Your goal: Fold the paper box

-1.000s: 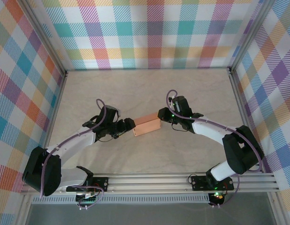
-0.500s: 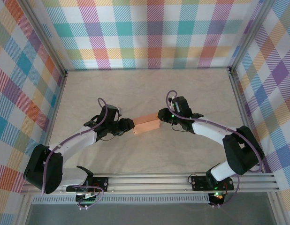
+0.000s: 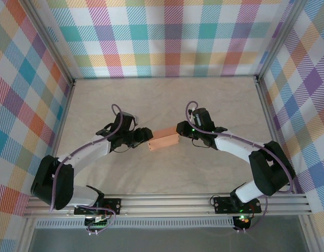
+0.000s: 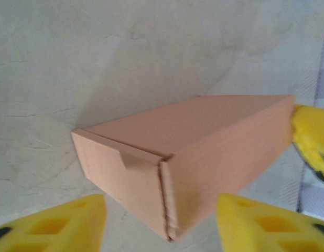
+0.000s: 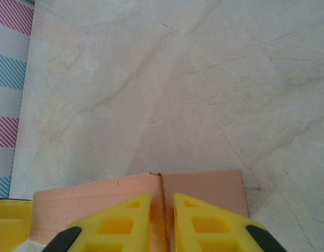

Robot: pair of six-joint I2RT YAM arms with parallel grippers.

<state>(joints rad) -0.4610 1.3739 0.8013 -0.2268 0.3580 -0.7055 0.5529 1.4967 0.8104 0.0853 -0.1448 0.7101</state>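
The paper box (image 3: 163,140) is a closed salmon-orange rectangular box lying on the table between the two arms. In the left wrist view its near corner (image 4: 170,210) points toward the camera, with a small tab tucked under the lid. My left gripper (image 3: 147,137) is open at the box's left end, and its yellow fingers (image 4: 57,226) stand wide apart on either side of that corner without touching it. My right gripper (image 3: 180,129) is at the box's right end. Its fingers (image 5: 122,223) are nearly together over a crease of the box (image 5: 204,184).
The marbled beige tabletop (image 3: 167,100) is walled by plaid panels (image 3: 172,37) at the back and on both sides. An aluminium rail (image 3: 204,202) with the arm bases runs along the near edge.
My left gripper and forearm have shifted a little toward the back of the table, staying at the box's left end. The box and the right arm have hardly moved.
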